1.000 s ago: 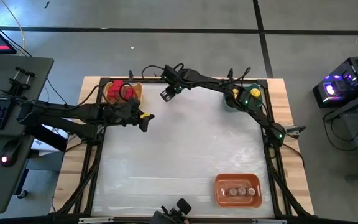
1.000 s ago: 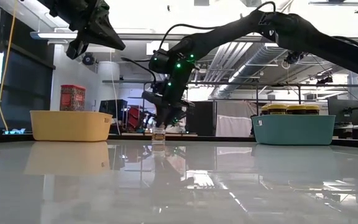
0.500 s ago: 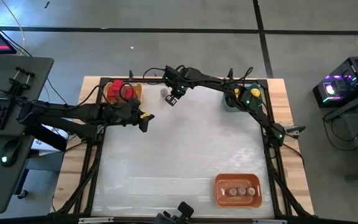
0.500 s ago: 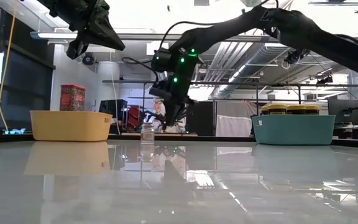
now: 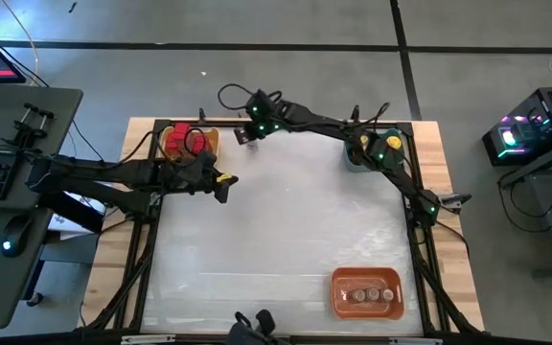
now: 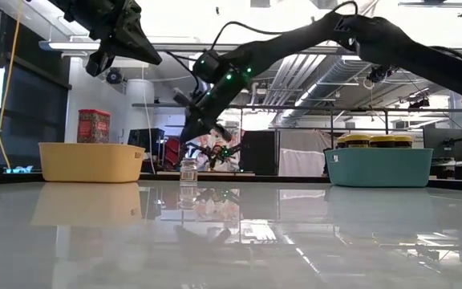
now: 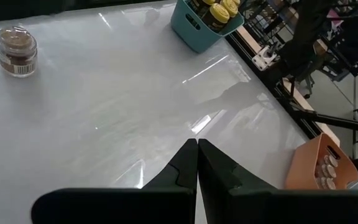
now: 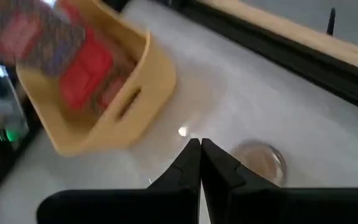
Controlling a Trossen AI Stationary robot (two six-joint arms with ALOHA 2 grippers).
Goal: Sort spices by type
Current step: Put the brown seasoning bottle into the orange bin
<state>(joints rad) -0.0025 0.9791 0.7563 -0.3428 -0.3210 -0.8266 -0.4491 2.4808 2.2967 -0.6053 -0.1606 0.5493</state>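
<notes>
A small round grey-brown spice jar (image 6: 188, 171) stands upright on its base on the white table, near the far edge; it also shows in the left wrist view (image 7: 16, 51) and the right wrist view (image 8: 261, 160). My right gripper (image 6: 185, 138) hangs just above it, shut and empty, slanting down toward the yellow tray (image 5: 185, 141), which holds red boxy spices (image 8: 86, 74). My left gripper (image 5: 223, 182) waits shut over the table's left side, high above the table top. In the high view the right gripper (image 5: 247, 136) partly hides the jar.
A teal tray (image 5: 372, 149) with yellow-lidded jars stands at the far right. An orange tray (image 5: 367, 294) with grey-brown jars sits at the near right. The wide middle of the white table (image 5: 276, 230) is bare.
My right gripper stood low with its fingers around the small jar. It has let go, shut its fingers, risen and rolled, swinging a little toward the yellow tray. The jar now stands alone on the table. My left arm has kept still.
</notes>
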